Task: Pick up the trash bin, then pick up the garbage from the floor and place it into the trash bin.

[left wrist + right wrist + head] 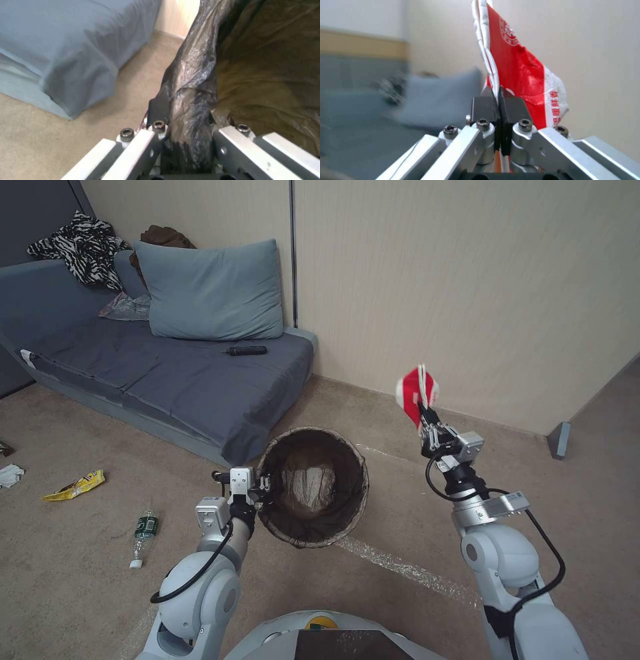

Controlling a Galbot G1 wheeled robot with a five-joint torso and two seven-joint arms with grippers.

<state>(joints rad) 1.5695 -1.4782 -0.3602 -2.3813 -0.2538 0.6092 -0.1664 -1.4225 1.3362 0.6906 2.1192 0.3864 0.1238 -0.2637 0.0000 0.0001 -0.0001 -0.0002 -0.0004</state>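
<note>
The trash bin (312, 487), round with a dark bag liner, hangs tilted above the carpet with its mouth facing me. My left gripper (265, 488) is shut on its rim; the left wrist view shows the liner-covered rim (190, 105) pinched between the fingers. My right gripper (425, 421) is raised to the right of the bin, shut on a crushed red wrapper (416, 388), seen close up as red and white with printing (520, 72). More garbage lies on the floor at left: a yellow wrapper (75, 485), a green-labelled bottle (143, 532) and a white tissue (9, 475).
A grey-blue sofa bed (167, 373) stands at the back left, with a pillow (212, 291), a zebra-striped cloth (81, 247) and a dark remote-like object (245, 351) on it. The beige wall (467, 280) runs behind. Open carpet (400, 527) lies in front.
</note>
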